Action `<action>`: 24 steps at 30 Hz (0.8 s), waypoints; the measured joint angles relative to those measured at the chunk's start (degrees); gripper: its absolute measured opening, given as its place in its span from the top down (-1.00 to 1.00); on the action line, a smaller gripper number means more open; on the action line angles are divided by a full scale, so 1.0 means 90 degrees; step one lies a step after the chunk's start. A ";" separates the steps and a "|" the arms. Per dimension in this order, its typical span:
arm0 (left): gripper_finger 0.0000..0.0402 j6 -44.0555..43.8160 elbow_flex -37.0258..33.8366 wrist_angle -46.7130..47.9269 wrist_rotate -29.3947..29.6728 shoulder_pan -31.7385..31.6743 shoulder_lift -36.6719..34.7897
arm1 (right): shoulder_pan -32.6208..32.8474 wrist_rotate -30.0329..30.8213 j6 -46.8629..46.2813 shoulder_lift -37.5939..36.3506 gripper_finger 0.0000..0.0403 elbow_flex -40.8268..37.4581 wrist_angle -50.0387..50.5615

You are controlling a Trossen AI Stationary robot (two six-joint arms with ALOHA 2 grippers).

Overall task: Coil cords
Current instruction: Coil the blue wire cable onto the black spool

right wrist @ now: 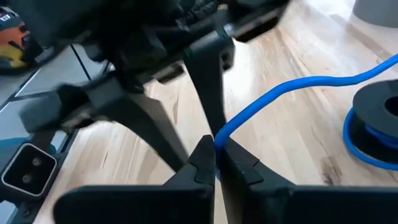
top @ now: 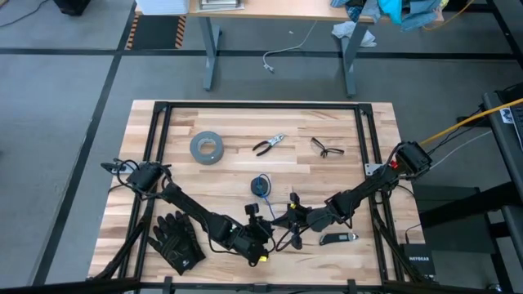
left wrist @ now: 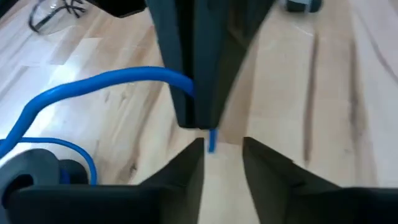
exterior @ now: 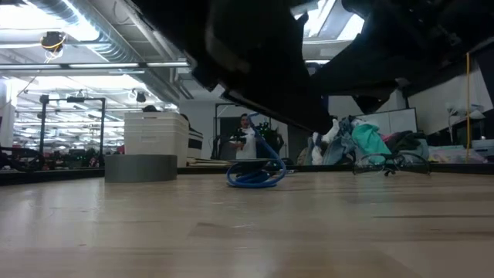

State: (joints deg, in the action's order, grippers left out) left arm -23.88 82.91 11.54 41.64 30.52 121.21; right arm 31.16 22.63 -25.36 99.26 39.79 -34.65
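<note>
The cord is a small blue and black coil [top: 260, 186] that lies flat on the table's middle, also seen in the low view [exterior: 255, 174]. One blue strand [left wrist: 93, 84] arches from it to my right gripper [right wrist: 217, 155], which is shut on it near the table's front [top: 282, 222]. My left gripper [left wrist: 222, 144] faces the right one, close by [top: 265, 237]. It is open, and the strand's short free end [left wrist: 211, 142] sits just beyond its fingertips, with no touch that I can make out. My right gripper pinches the blue strand [right wrist: 231, 127] between its two fingers, close to the strand's free end. The fingers come from the table's right side, slanting down. The strand is lifted clear of the table and runs back in a slack arc to the coil.
A grey tape roll [top: 207, 147], pliers [top: 268, 145] and safety glasses [top: 327, 149] lie across the far half. Black gloves [top: 176, 241] lie at the front left, a small dark knife [top: 337, 238] at the front right. A black frame [top: 261, 106] borders the tabletop.
</note>
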 joint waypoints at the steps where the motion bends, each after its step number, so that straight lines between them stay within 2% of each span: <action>1: 0.44 -0.0048 0.0000 0.0012 -0.0017 0.0039 0.0002 | 0.0000 -0.0002 -0.0007 0.0000 0.96 0.0000 0.0031; 7: 0.19 -0.0586 -0.0010 0.0381 -0.0075 0.0324 -0.0180 | 0.0005 0.0002 -0.0022 0.0000 0.96 0.0000 0.0033; 14: 0.15 -0.1340 -0.0007 0.1670 -0.0100 0.0756 -0.0741 | 0.0053 0.0022 -0.0039 0.0000 0.96 0.0000 0.0022; 19: 0.15 -0.2234 -0.0005 0.3168 0.0306 0.0825 -0.1288 | 0.0051 0.0022 -0.0039 0.0000 0.96 -0.0002 0.0019; 22: 0.15 -0.3242 -0.0005 0.4508 0.0535 0.0539 -0.1606 | 0.0049 0.0022 -0.0036 0.0000 0.96 -0.0002 0.0013; 24: 0.15 -0.3471 0.0000 0.5108 0.0572 0.0253 -0.1721 | 0.0037 0.0022 -0.0035 0.0000 0.96 -0.0002 0.0007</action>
State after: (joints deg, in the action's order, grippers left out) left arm -55.12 82.91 57.51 46.79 32.80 105.72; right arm 31.49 22.83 -25.68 99.26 39.77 -34.59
